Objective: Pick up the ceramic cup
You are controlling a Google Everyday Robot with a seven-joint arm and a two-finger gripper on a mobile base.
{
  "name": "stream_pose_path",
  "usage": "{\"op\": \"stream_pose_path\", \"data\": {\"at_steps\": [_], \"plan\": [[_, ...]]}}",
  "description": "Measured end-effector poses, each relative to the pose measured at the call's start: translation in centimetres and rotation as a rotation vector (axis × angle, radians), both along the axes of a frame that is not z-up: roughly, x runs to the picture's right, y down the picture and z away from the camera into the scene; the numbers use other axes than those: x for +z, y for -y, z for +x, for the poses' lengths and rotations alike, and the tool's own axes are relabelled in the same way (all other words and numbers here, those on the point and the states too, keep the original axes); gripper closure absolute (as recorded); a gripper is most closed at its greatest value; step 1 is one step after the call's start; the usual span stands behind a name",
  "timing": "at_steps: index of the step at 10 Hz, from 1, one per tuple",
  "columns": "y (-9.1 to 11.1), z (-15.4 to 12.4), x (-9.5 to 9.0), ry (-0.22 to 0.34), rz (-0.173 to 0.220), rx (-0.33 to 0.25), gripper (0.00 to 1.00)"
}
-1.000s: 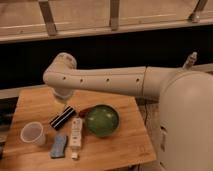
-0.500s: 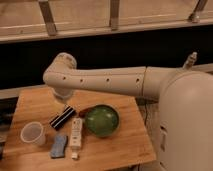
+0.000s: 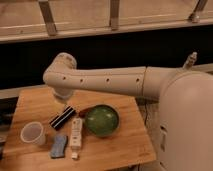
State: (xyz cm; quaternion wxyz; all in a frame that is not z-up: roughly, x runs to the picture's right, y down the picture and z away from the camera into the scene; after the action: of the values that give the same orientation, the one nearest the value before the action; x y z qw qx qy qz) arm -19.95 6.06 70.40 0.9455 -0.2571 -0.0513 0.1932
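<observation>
The ceramic cup (image 3: 33,133) is small, whitish and tapered with a wide round rim. It stands upright near the front left of the wooden table (image 3: 125,147). My gripper (image 3: 62,100) hangs from the white arm's wrist over the back left part of the table. It is above and to the right of the cup, apart from it, and just above a black rectangular object (image 3: 62,117).
A round green bowl (image 3: 101,120) sits right of centre, with a small reddish thing (image 3: 83,112) at its back left edge. A white bar-shaped object (image 3: 76,132) and a blue object (image 3: 59,145) lie between the cup and the bowl. My white body (image 3: 185,125) fills the right side.
</observation>
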Motion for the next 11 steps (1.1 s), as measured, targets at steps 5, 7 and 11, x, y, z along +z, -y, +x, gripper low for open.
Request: {"op": "stream_pose_path", "data": {"at_steps": [5, 7, 11], "plan": [[0.1, 0.0, 0.0, 0.003, 0.001, -0.003, 0.20], [0.9, -1.0, 0.0, 0.020, 0.012, -0.016, 0.20], [3.3, -8.3, 0.4, 0.121, 0.039, -0.102, 0.20]]}}
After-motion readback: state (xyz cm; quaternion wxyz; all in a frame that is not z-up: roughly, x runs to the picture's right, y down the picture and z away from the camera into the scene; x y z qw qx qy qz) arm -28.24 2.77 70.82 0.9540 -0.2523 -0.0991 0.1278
